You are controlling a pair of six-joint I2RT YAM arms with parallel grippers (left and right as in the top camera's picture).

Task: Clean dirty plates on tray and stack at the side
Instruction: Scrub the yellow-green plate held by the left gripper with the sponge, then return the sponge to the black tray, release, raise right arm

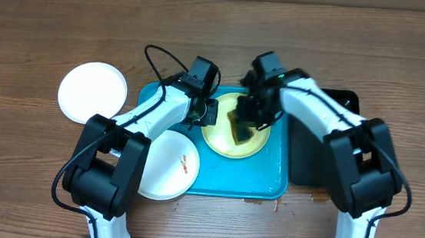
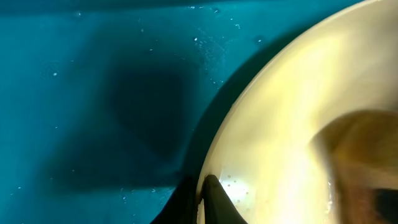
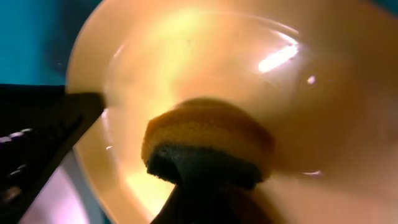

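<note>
Scrubbing hard with sponge (image 3: 208, 134) clamped in right gripper (image 1: 247, 119), risking yellow-green plate (image 1: 215, 139) slipping from left gripper (image 1: 207, 112) pinching its rim.

Blurred sponge (image 2: 351, 152) across cropped plate (image 2: 280, 118)

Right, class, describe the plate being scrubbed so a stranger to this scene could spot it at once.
Find the turquoise tray midway on the wooden table. On its far half lies the pale yellow plate, a sponge pressed onto it. The plate out on the table and the plate at the tray's left edge are both white.
</note>
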